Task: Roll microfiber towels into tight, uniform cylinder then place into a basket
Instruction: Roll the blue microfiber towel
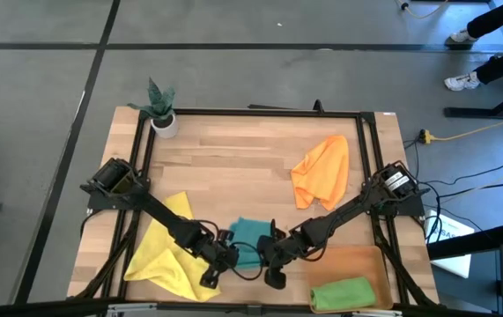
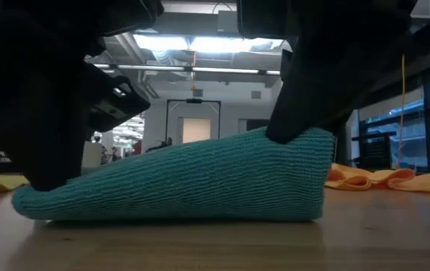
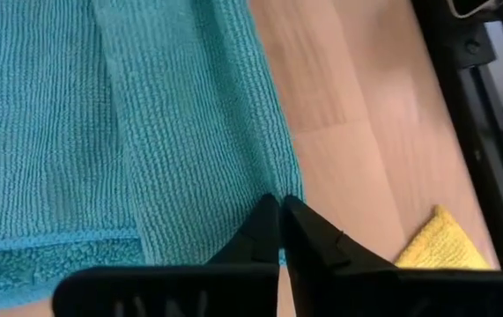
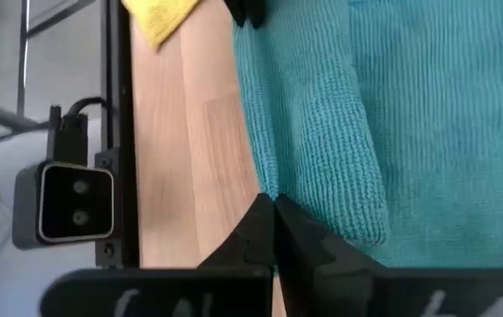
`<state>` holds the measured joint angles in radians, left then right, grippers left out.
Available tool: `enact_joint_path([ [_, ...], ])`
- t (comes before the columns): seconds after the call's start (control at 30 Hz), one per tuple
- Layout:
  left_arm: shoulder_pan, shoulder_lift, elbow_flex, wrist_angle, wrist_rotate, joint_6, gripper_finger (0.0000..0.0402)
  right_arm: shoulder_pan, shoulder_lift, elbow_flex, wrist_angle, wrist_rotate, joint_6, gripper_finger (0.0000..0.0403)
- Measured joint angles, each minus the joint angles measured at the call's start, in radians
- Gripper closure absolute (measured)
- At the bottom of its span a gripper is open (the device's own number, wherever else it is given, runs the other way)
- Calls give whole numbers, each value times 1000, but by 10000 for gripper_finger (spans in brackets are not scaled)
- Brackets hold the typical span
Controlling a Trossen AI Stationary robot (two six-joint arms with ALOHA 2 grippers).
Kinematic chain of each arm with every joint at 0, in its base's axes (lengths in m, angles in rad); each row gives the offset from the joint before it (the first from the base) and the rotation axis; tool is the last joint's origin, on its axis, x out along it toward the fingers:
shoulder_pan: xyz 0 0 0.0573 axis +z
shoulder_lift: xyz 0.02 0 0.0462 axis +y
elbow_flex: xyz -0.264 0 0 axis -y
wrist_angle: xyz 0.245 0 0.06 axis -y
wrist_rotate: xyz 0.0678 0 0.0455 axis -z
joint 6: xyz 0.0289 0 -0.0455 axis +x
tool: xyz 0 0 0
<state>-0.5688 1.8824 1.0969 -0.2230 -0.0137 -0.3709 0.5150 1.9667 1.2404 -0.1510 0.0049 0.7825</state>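
The left end effector (image 3: 279, 204) had its fingers pressed together, pinching the edge of the teal towel (image 1: 249, 239) at the towel's nine o'clock side. The right end effector (image 4: 272, 204) was likewise closed, clamped on the same towel's edge at its three o'clock side. Seen from the worktop's level, the teal towel (image 2: 199, 181) lay partly folded, low under one end effector and raised high under the other. It sat near the worktop's (image 1: 233, 167) six o'clock edge, between the two arms. The yellow towel (image 1: 167, 246) lay crumpled at about eight o'clock, partly under the left arm. The orange towel (image 1: 321, 169) lay loose at about two o'clock. The green towel (image 1: 343, 293) lay rolled inside the basket (image 1: 357, 260) at five o'clock. A small potted plant (image 1: 161, 107) stood at the eleven o'clock corner.
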Motion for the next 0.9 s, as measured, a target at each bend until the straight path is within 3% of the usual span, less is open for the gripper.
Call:
enact_joint_path([
  [0.57,0,-66,0,-5,-170,-77,401,-2,-1,0,-15,-55,48,398],
  [0.9,2,-66,2,-7,-105,-154,401,-17,-2,-2,-116,-18,104,398],
])
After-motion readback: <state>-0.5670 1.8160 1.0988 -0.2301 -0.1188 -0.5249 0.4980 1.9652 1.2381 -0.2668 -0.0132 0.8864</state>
